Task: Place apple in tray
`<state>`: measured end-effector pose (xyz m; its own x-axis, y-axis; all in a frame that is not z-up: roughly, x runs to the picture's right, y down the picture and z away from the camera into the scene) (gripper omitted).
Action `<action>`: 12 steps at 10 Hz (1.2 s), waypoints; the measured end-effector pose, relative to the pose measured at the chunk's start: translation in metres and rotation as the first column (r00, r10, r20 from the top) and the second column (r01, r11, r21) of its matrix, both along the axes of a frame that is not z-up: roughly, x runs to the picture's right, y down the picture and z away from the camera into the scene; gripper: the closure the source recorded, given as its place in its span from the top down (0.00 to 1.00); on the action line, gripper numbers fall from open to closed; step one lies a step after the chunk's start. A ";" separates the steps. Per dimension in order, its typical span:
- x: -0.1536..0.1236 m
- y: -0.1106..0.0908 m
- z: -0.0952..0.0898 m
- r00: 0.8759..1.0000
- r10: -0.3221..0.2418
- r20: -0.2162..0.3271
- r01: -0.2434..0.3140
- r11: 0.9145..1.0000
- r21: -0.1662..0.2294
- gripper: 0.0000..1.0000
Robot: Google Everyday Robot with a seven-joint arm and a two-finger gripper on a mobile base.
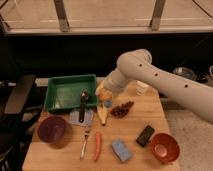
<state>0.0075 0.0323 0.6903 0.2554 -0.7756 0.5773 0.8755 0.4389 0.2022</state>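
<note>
Purple bowl (51,131), carrot (97,146), grapes (121,109), fork (84,144)

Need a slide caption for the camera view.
Robot gripper holds apple at the right wall of the green tray, on a wooden table.

The arm (167,86) is clad in a smooth, cream-white shell, thick and tubular, with no cables showing on its outside. At the elbow (135,62) the casing swells into a rounded, bulbous joint, and from there it narrows towards the wrist. A few small dark dots (155,75), like recessed screw holes, are spaced along the shell. The underside lies in greyish shadow. The gripper (103,94) at the narrow end looks pale too, and hangs over the wooden table (129,128) near the middle of its back edge.
</note>
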 end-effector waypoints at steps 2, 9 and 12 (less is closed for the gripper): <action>-0.006 -0.010 0.001 0.999 -0.036 0.002 0.036 0.999 0.025 0.00; -0.116 -0.065 0.077 0.963 -0.245 0.113 0.240 0.969 0.054 0.19; -0.157 -0.044 0.116 0.942 -0.297 0.154 0.298 0.954 0.020 0.49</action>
